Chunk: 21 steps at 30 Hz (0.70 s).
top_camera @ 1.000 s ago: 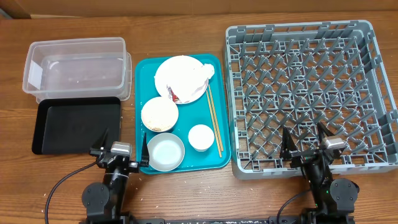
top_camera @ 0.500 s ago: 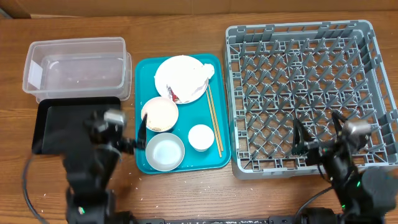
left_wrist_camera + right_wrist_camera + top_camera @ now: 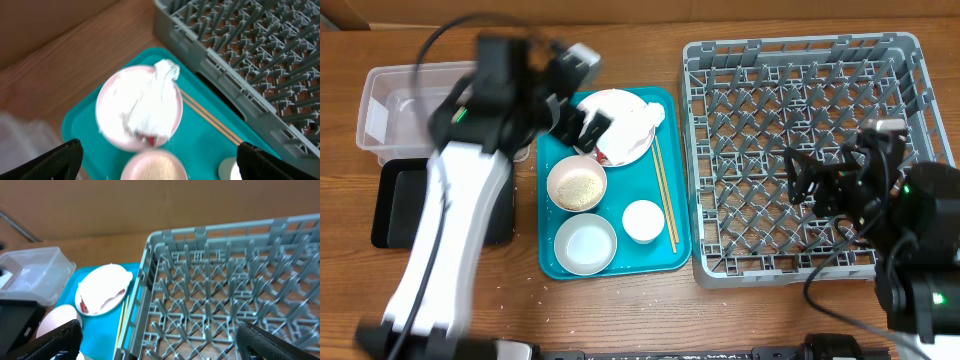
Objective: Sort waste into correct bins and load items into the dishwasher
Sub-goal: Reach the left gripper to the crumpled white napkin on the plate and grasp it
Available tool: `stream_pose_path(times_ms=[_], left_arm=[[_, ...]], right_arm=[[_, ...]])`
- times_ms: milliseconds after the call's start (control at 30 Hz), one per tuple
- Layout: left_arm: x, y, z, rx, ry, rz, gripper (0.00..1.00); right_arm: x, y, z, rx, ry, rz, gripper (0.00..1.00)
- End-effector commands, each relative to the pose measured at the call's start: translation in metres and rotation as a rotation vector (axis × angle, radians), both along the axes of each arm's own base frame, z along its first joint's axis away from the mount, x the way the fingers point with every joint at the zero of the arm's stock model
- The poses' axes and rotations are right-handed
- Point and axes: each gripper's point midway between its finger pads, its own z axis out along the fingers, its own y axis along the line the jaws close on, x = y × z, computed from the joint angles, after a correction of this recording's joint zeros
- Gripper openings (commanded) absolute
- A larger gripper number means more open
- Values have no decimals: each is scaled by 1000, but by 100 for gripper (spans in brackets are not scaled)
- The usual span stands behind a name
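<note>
Entry: napkins (image 3: 150, 97), crumpled on plate (image 3: 112, 107), far end of teal tray (image 3: 623, 256).
Left gripper (image 3: 582, 121): wide, empty, over plate.
Advised: descend centred, pinch paper only, lift clear.
Right gripper (image 3: 157, 327): wide, empty, above rack (image 3: 225, 290).

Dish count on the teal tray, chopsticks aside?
4: plate at the back, rice bowl mid-left, pale bowl front-left, small cup front-right. Stacked ones may be hidden.

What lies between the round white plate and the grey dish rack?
Two wooden chopsticks, lying side by side on the teal tray. The overhead view shows this best; the left wrist view shows it too.
</note>
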Motion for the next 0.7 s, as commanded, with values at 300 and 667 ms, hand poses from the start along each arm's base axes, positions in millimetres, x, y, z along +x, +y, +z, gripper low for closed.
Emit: stream_pose_path(times_ms=[300, 667], left_arm=[[99, -47, -127, 198, 31, -46, 100], [93, -35, -226, 306, 215, -52, 96]], right_arm=[[11, 4, -31, 21, 143, 24, 100], [15, 4, -43, 23, 194, 24, 100]])
